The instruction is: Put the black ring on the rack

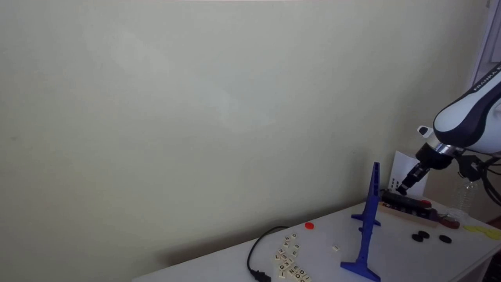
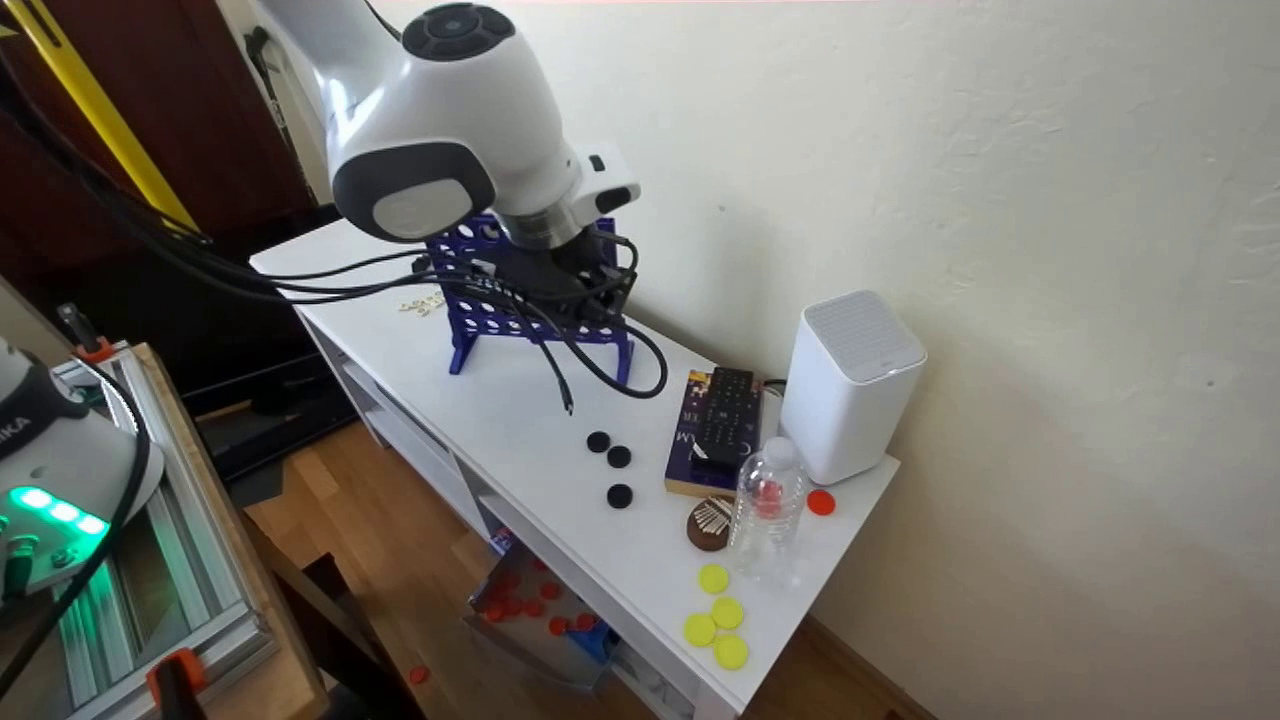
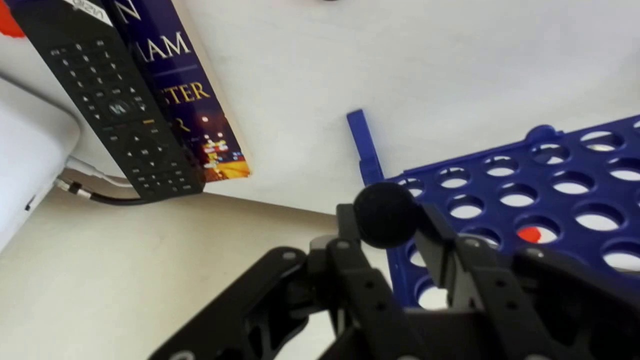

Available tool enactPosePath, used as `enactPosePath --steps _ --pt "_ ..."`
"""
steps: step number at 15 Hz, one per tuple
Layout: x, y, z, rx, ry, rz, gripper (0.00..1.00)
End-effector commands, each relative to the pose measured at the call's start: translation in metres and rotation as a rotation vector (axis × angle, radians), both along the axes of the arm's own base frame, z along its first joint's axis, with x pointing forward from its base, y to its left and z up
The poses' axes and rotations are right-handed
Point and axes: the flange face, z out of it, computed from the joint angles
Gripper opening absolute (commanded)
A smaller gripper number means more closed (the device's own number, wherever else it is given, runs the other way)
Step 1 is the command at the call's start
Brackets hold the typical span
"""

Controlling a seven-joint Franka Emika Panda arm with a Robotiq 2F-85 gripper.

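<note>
The rack is a dark blue upright grid with round holes on two feet. It stands on the white table, nearly edge-on in an exterior view, partly behind the arm in an exterior view, and at right in the wrist view. My gripper is shut on a black disc-shaped ring, pinched between its fingertips. In an exterior view the gripper is raised, right of the rack and apart from it. Loose black discs lie on the table; they also show in an exterior view.
A black remote lies on a dark book beside a white box. A clear bottle, a round brown item and yellow discs stand nearby. Letter tiles and a black cable lie beyond the rack.
</note>
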Motion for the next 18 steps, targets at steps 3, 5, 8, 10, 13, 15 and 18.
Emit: enactPosePath --steps 3,5,8,10,13,15,18 --pt "-0.016 0.001 0.025 0.041 -0.084 0.041 0.10" --pt "-0.019 0.001 0.032 0.051 -0.101 0.045 0.10" --pt "-0.019 0.002 0.042 0.075 -0.126 0.068 0.10" --pt "-0.017 0.003 0.048 0.083 -0.136 0.083 0.10" --pt "-0.014 0.006 0.056 0.101 -0.143 0.120 0.10" --pt "-0.013 0.009 0.060 0.118 -0.153 0.145 0.10" --pt "-0.012 0.012 0.067 0.146 -0.171 0.172 0.10"
